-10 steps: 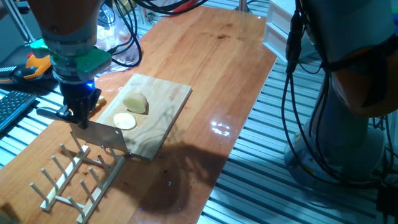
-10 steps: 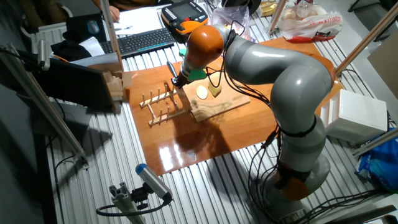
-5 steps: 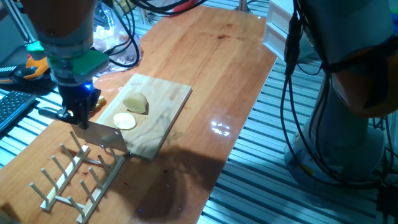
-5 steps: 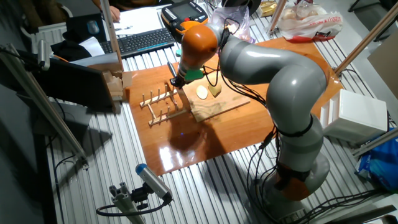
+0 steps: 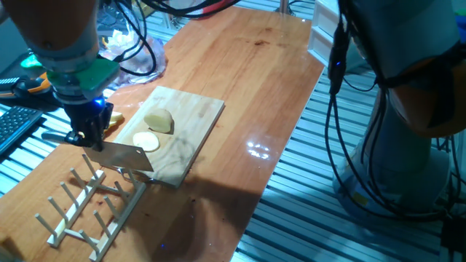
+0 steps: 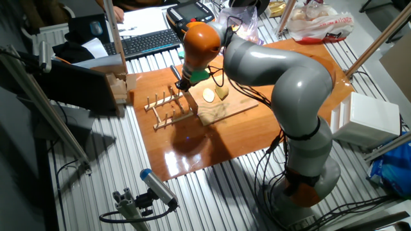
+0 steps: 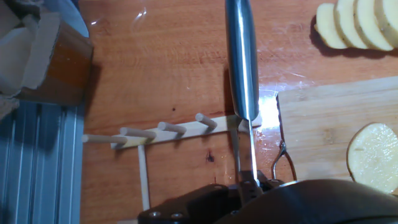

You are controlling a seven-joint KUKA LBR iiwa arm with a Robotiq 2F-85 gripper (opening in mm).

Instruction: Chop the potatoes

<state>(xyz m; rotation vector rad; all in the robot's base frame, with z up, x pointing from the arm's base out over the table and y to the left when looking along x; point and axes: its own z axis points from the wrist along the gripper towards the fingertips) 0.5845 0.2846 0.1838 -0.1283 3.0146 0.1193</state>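
Note:
Two pale yellow potato pieces lie on the wooden cutting board: a rounded lump and a thin cut slice lying flat. In the hand view that slice shows at the right edge. My gripper is shut on a knife with a broad steel blade. It hangs left of the board, over the wooden peg rack. The hand view shows the blade edge-on above the rack's pegs, apart from the board. From the other fixed view, my gripper sits left of the potatoes.
A fanned row of thin yellow slices lies on the table beyond the board. An open cardboard box stands at the table's edge near the rack. A keyboard, a pendant and a plastic bag lie at the table's far end.
My gripper with the knife has stayed in place over the peg rack. The potatoes have not moved.

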